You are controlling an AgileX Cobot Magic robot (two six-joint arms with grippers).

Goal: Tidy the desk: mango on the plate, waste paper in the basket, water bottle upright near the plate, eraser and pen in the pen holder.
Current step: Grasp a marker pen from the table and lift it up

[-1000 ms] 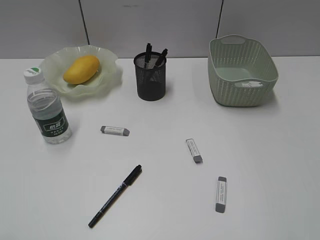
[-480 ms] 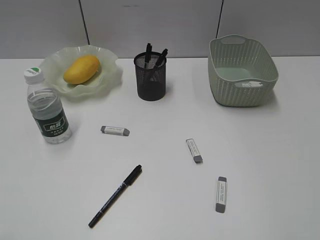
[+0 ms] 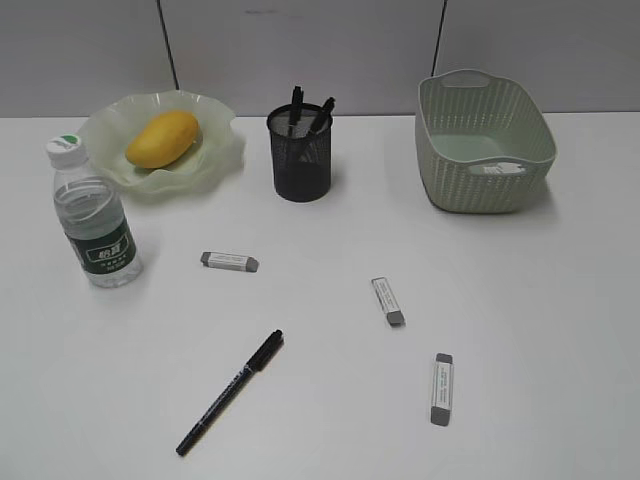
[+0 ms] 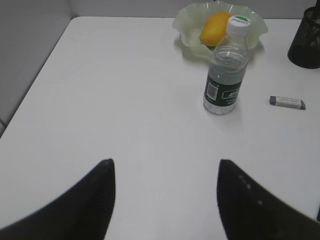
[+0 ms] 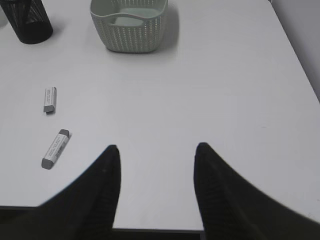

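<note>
The yellow mango [image 3: 160, 138] lies on the ruffled green plate [image 3: 215, 150]. Left of the plate, the water bottle [image 3: 95, 215] stands upright. Three grey-ended erasers [image 3: 229, 261] [image 3: 388, 300] [image 3: 441, 388] and a black pen [image 3: 230, 392] lie loose on the desk [image 3: 320, 230]. The mesh pen holder [image 3: 300, 155] holds dark pens. A white bit shows through the handle hole of the basket [image 3: 485, 145]; whether it is the waste paper I cannot tell. My left gripper [image 4: 165, 162] hangs open over bare desk, short of the bottle [image 4: 226, 75]. The right gripper [image 5: 157, 147] is open above the desk's front edge.
Neither arm shows in the exterior view. In the right wrist view two erasers [image 5: 50, 99] [image 5: 55, 148] lie to the left of the fingers, and the basket [image 5: 130, 35] stands far ahead. A grey wall runs along the back of the desk.
</note>
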